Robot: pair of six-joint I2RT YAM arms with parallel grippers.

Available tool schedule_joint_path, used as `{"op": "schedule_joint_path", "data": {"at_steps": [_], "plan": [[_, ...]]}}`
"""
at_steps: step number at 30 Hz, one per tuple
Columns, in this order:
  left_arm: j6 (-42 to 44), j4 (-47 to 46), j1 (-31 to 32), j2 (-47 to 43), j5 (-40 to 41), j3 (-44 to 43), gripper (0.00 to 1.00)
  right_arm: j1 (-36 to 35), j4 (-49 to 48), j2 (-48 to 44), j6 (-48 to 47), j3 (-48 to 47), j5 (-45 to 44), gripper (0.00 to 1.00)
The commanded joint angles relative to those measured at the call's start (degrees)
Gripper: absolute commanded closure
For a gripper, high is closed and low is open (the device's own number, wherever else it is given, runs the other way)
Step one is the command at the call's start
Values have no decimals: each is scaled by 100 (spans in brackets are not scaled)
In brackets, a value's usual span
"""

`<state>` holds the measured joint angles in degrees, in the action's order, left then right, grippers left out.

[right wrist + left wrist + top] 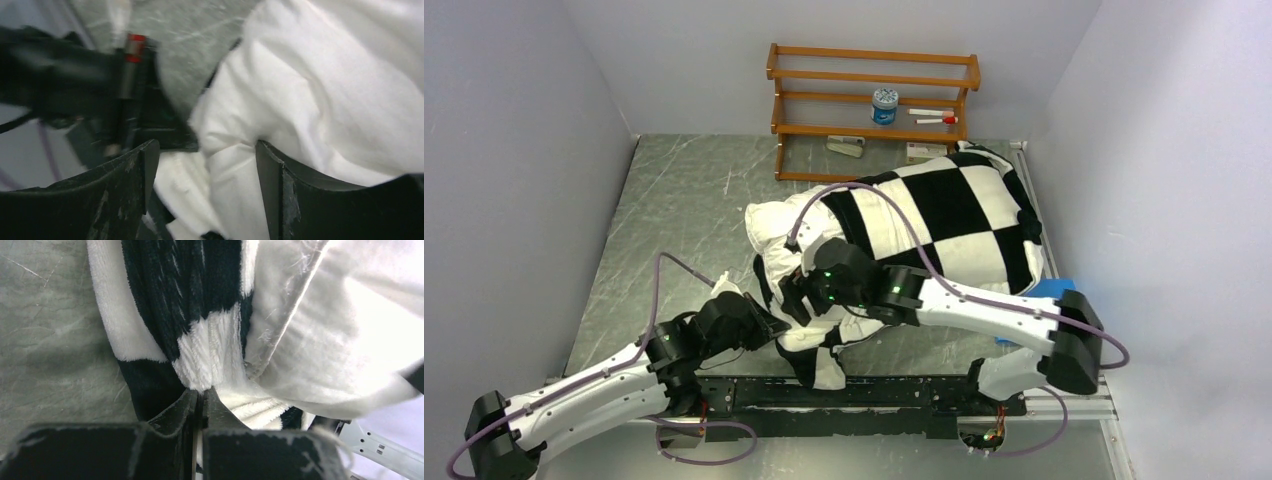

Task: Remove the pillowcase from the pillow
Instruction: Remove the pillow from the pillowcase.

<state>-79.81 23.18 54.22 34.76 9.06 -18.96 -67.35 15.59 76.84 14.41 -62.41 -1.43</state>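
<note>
Pillow (776,228) lies half out of the pillowcase (944,215), on the right of the table (674,210). Left tool (201,391) is pinched tight on the pillowcase's near edge. Right tool (207,150) stands wide apart, gripping nothing, astride a pillow fold.

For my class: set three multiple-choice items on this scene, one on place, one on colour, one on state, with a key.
1. Where is the wooden rack? A far edge of the table; B between the arm bases; C on the pillow.
2. The pillowcase squares are: A red and white; B black and white; C blue and yellow.
3. The left claw is: A wide open; B shut on the pillowcase; C out of view.
Key: A, it backs onto the far wall; B, checkerboard visible; B, fingers pinch checked fabric.
</note>
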Motion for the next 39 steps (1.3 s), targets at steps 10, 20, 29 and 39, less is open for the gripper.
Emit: {"op": "schedule_joint_path", "data": {"at_steps": [10,20,29,39], "plan": [[5,626,0,-27,143,337,95,430,83,2396,991,-648,-2633,32],[-46,663,1,72,104,465,95,808,414,1981,662,-1957,-2891,100],[-146,341,7,544,-170,940,95,1657,-241,759,1258,-2150,-1859,100],[-50,-262,35,1402,-230,1169,95,1972,-918,229,1737,-1671,-882,100]]}}
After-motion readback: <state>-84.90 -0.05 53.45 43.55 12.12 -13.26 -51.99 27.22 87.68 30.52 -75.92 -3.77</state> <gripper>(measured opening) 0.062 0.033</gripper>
